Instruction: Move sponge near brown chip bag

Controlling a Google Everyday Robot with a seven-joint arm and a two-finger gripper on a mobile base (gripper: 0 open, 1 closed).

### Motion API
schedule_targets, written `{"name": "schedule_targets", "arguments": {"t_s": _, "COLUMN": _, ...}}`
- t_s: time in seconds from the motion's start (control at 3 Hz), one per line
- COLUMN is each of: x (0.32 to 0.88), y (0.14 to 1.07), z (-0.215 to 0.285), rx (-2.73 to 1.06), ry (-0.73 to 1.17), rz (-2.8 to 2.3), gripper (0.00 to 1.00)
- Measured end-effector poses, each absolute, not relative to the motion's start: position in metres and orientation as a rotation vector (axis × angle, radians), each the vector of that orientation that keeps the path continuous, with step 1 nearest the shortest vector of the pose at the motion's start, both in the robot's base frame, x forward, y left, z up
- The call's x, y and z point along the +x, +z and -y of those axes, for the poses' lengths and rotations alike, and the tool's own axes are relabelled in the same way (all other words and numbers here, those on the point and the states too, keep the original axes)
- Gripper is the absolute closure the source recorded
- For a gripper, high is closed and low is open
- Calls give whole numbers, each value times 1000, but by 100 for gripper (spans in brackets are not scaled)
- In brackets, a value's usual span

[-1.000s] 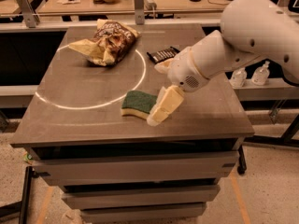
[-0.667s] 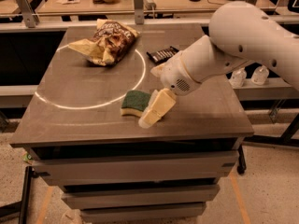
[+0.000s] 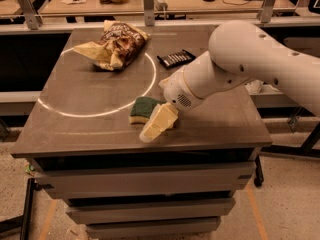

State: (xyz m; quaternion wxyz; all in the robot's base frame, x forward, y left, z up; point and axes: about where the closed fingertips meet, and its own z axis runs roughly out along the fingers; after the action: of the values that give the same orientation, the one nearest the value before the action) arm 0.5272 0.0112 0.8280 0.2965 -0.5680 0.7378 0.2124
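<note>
I'm bringing the end effector [image 3: 158, 123] lower, crowding the sponge [image 3: 144, 107] just beside it for grasping; grip I cannot tell.

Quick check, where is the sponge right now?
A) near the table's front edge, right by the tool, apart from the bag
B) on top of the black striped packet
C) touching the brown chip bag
A: the sponge lies near the front of the table with the tool right beside it; the brown chip bag sits far back.
</note>
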Motion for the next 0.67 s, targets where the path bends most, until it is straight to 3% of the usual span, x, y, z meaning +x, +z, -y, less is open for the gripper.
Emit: {"name": "schedule_targets", "arguments": {"t_s": 0.67, "x": 545, "y": 821, "z": 0, "rx": -1498, "ry": 580, "rz": -1945, "gripper": 41}}
